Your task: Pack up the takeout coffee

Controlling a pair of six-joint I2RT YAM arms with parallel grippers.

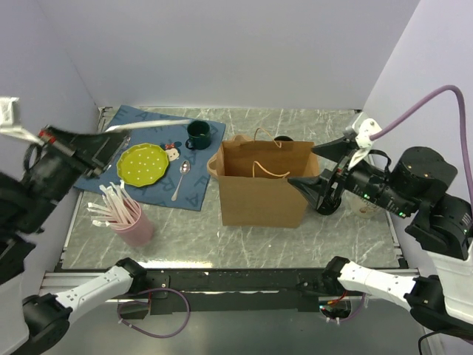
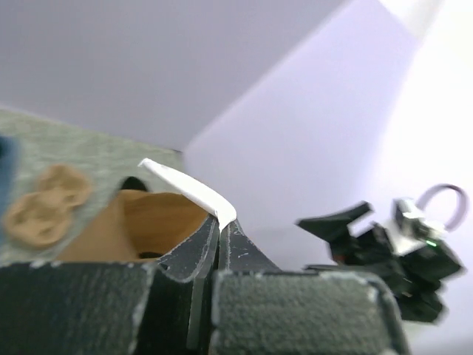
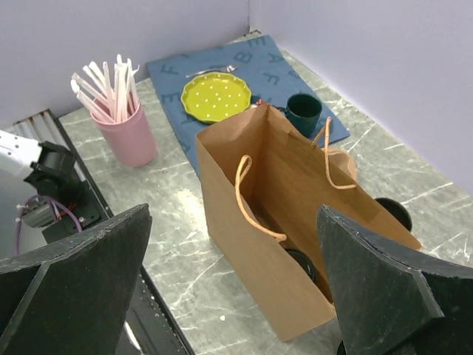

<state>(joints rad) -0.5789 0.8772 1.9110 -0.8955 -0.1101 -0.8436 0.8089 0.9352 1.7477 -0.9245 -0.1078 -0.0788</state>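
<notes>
A brown paper bag (image 1: 259, 194) stands open in the middle of the table. Looking down from the right wrist, I see a round black lid (image 3: 301, 265) low inside the bag; it looks like the takeout coffee. My right gripper (image 3: 233, 214) hangs open above the bag's right end (image 1: 319, 166), holding nothing. My left gripper (image 1: 118, 142) is raised at the far left, shut on a white straw (image 1: 155, 124). In the left wrist view the straw (image 2: 188, 188) curves out from the shut left gripper (image 2: 219, 222), with the bag's mouth (image 2: 148, 222) beyond.
A pink cup of straws (image 1: 133, 222) stands front left. On a blue mat (image 1: 199, 192) lie a green plate (image 1: 142, 164), a spoon (image 1: 181, 177) and a dark green mug (image 1: 198, 134). Another dark round thing (image 1: 283, 138) sits behind the bag.
</notes>
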